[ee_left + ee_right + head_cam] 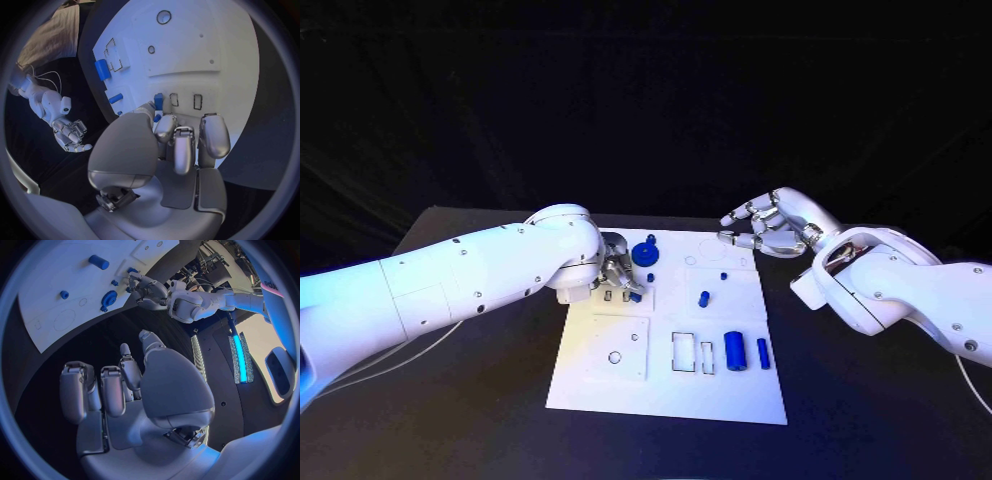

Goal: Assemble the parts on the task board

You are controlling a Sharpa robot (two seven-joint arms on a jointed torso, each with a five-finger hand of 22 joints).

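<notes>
Board (733,395): centred on the worktop (473,400)
Progress: judged early; several blue parts lie loose, slots (684,352) near the cylinder (734,351) are seen empty
Left hand (615,272): fingers closed on a small blue part (159,102) at the board's far left
Right hand (772,226): curled loosely, nothing held, off the board
Unclear: whether that part is seated

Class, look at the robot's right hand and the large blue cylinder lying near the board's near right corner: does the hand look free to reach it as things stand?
Probably yes. The right hand hovers empty off the task board's far right edge, and the large blue cylinder lies on that same side with nothing between. The left hand works across the board.
</notes>
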